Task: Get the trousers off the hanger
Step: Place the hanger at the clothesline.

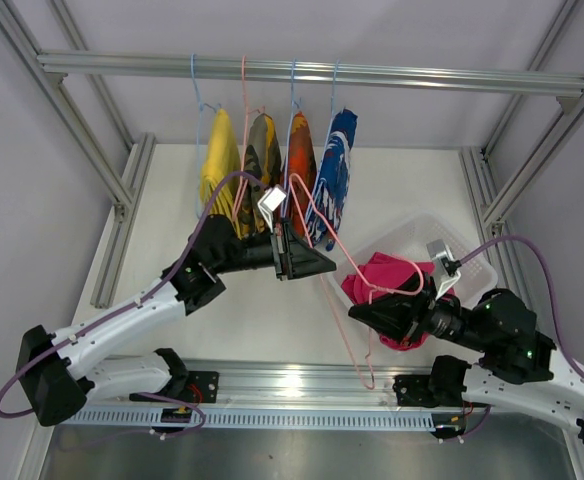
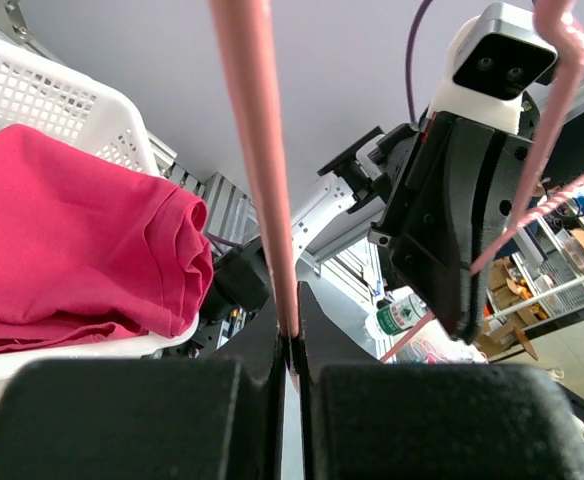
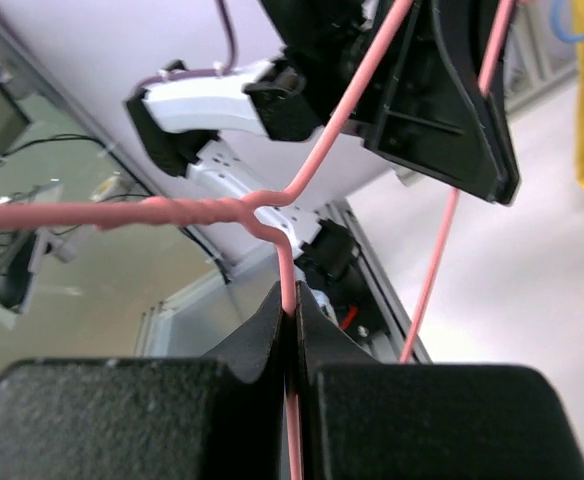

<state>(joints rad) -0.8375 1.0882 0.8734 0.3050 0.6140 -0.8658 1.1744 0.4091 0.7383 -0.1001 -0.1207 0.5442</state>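
Jaws on left gripper [image 2: 289,345] and right gripper [image 3: 292,315] clench the pink hanger [image 2: 262,180] by the basket [image 2: 62,90]; magenta trousers [image 2: 72,240] inside likely limp, light, best pinched at a fold.

A white table [image 1: 412,180] stood under even light inside a frame of aluminium bars [image 1: 302,72] with pale grey walls [image 1: 22,150] around it, while wire shelves [image 2: 572,290] crowded with boxes and a green-labelled bottle [image 2: 400,315] showed beyond.
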